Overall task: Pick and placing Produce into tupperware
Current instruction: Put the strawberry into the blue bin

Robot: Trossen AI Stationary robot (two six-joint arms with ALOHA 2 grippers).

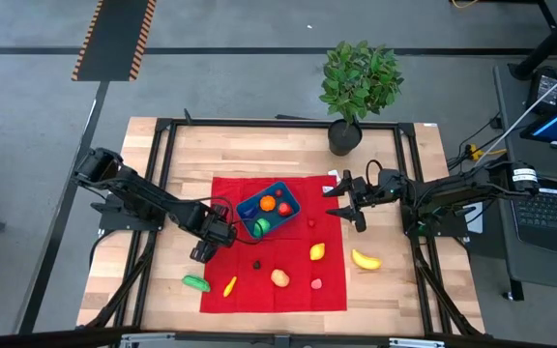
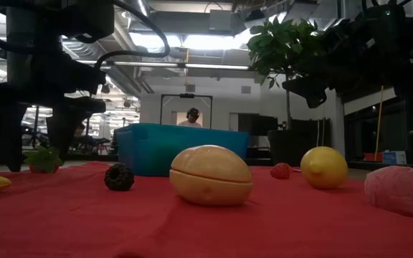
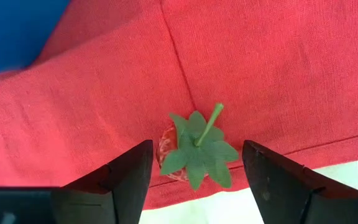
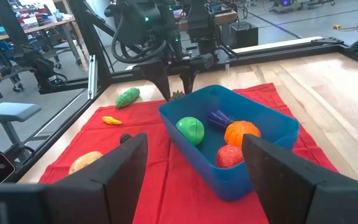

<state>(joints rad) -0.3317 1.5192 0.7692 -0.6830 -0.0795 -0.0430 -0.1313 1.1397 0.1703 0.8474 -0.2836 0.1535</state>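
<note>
Wooden tabletop (image 1: 124,193) carries a red cloth (image 1: 288,290) with the blue tupperware (image 1: 292,206) on it, holding green, orange, red and purple produce. The left gripper (image 3: 194,171) hangs spread wide around a leafy-topped strawberry (image 3: 194,149) at the cloth's edge, just beside the tupperware, not touching it. The right gripper (image 1: 341,205) hovers wide and empty off the tupperware's other side. More produce lies scattered over the cloth.

Wooden table (image 1: 124,280); red cloth (image 1: 332,290), banana (image 1: 366,259) beside it.
</note>
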